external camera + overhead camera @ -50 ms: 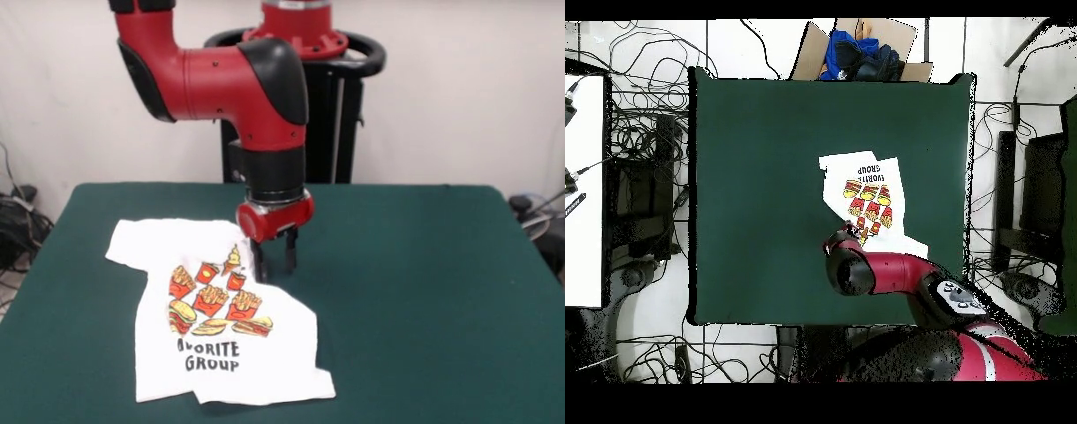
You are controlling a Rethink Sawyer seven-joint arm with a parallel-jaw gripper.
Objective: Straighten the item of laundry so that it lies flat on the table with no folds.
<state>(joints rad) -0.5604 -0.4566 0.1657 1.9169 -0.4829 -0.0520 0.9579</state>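
**A:** Since you can't see it, shall I start at the pincer [275, 262]? In the front view it hangs from a red and black arm [265, 88] that comes down from above. Its two dark fingers [290, 256] point straight down, parted as wide as they go, with nothing clamped between them. The tips stand at the right edge of the T-shirt [221, 314], at or just above the cloth; I can't tell whether they touch it.

**B:** Why would it be there?

**A:** My guess is that it is lined up over a fold. On that side the cloth looks doubled over: the hem runs in a slant, no sleeve shows, and the print's top line of lettering is cut short, so only "ORITE" shows above "GROUP". Pulling that edge outward would open it.

**B:** And the shirt itself?

**A:** It is white, printed with fries, burgers and drinks. It lies on the dark green worktop [424, 265], in the nearer half and off to the picture's left in the front view. One sleeve is spread out at the far left; the near hem is rumpled at one corner. It isn't flat yet.

**B:** Anything around it?

**A:** The overhead view shows bare green felt around the shirt [868, 195], and a cardboard box [865, 45] holding something blue beyond the worktop's [765, 180] far edge.
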